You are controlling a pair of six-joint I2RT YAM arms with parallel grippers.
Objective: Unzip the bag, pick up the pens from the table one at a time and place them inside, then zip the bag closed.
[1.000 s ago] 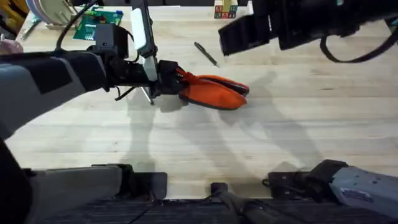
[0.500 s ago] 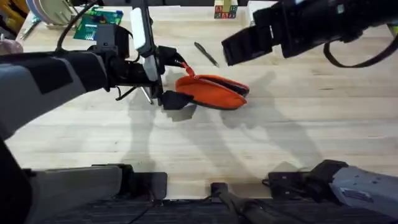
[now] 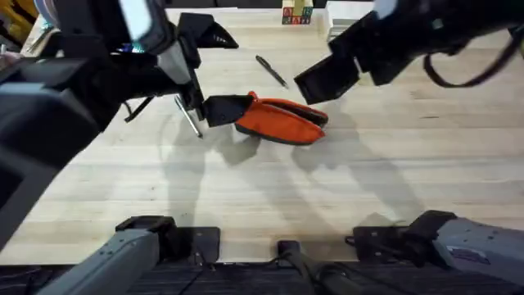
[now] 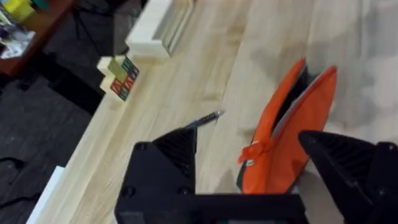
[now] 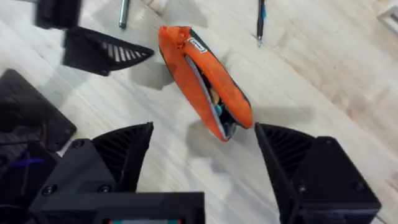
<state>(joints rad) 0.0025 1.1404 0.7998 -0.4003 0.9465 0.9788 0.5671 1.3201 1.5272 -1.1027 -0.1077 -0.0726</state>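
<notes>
Orange fabric marks the bag (image 3: 278, 120), which lies on the wooden table (image 3: 344, 197) with its zipper gaping, a colourful item visible inside at the end away from the pull. One pen (image 3: 271, 71) lies just beyond the bag, the other (image 3: 188, 120) beside its pull end. The left gripper (image 3: 214, 72) hovers at that pull end, fingers spread apart and empty; the right gripper (image 5: 202, 149) hangs over the bag's opposite end, fingers likewise wide apart.
</notes>
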